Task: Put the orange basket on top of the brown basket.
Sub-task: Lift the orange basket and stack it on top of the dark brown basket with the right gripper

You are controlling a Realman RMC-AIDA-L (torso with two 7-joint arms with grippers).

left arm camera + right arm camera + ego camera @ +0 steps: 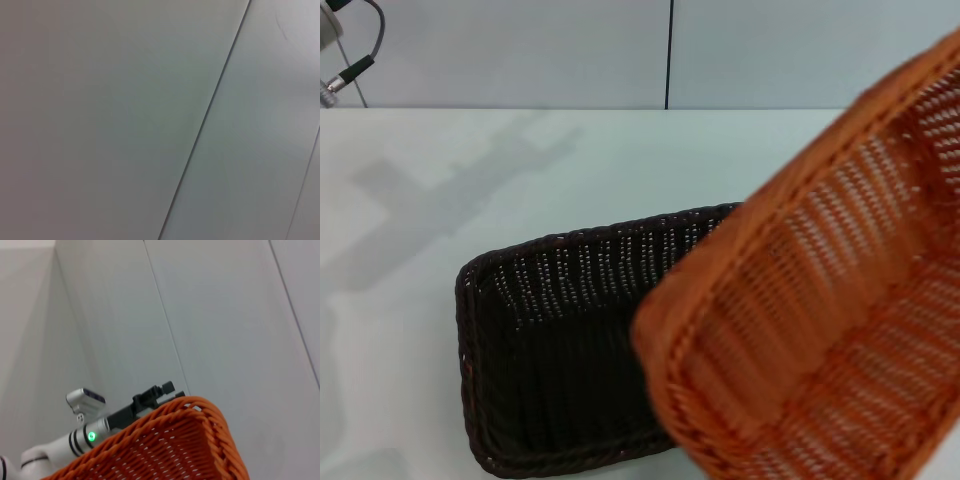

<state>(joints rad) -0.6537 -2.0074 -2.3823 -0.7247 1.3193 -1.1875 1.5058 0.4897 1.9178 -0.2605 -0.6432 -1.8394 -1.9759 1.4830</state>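
A dark brown basket (555, 355) rests flat on a pale desk (410, 220), open side up, in the lower middle of the head view. An orange basket (820, 330) is raised in the air close to the camera, tilted steeply, filling the right side of that view. Its lower corner overlaps the brown basket's right end in the picture, though it hangs above and does not appear to touch it.

The right gripper is not visible. Its wrist view shows the orange basket's braided rim (210, 425) against a grey wall, so this arm is probably carrying the basket; whether its jaws pinch the rim or are spread cannot be told. The left gripper (165, 392) shows in the right wrist view beyond that rim, on a white arm with a green light, raised and apparently idle. Its jaws are partly hidden, so their state cannot be told either. The left wrist view shows only blank wall panels.

To do this step well, the orange basket likely needs levelling first, then shifting left until its rim lines up squarely over the brown rim. Lowering slowly should let it seat without dragging the brown basket sideways.
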